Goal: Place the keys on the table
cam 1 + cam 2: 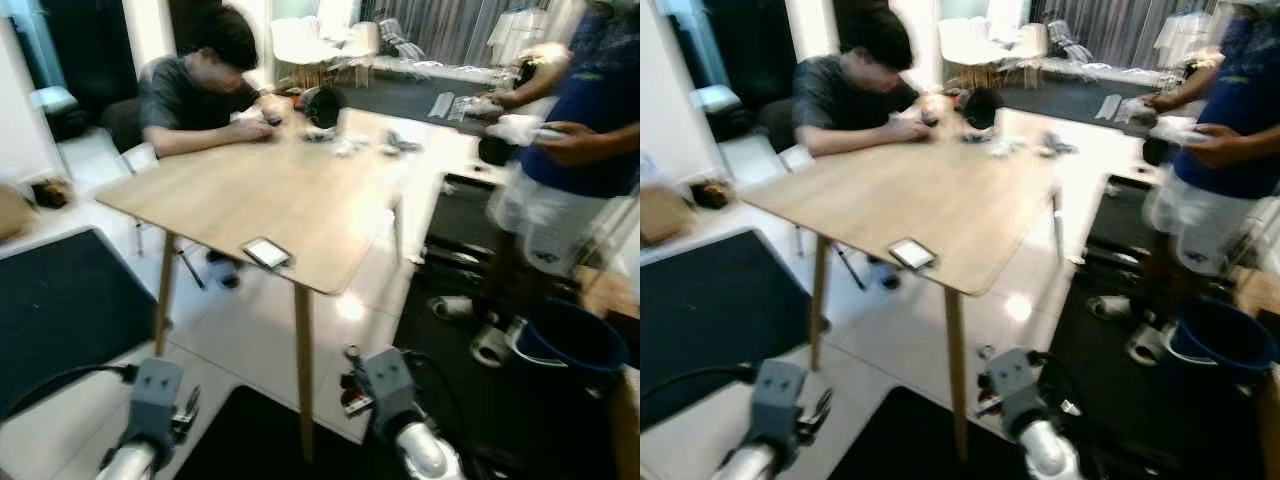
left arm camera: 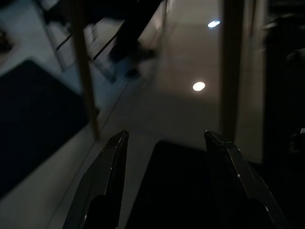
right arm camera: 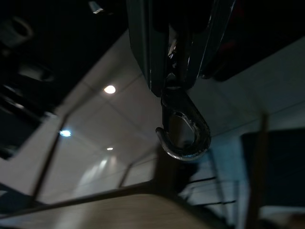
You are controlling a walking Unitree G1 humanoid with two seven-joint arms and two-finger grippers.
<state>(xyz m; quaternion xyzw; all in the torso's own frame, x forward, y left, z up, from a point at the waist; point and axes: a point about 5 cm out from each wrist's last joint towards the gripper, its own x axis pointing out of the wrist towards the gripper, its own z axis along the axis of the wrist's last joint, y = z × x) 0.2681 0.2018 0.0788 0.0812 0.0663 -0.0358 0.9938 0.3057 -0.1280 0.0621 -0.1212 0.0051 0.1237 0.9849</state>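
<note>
Right end effector [image 3: 176, 71] pinched shut on silver metal key ring with carabiner hook [image 3: 183, 131], hanging low, short of light wooden counter [image 1: 280, 200]. Keys small, light, rigid, dangly; ring is best grip. Left end effector [image 2: 164, 143] spread wide, empty.

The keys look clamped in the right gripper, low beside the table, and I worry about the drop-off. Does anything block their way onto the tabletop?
Nothing visible blocks it. The keys hang from the right gripper, below the table edge. A phone lies near that corner, with bare wood around it.
</note>
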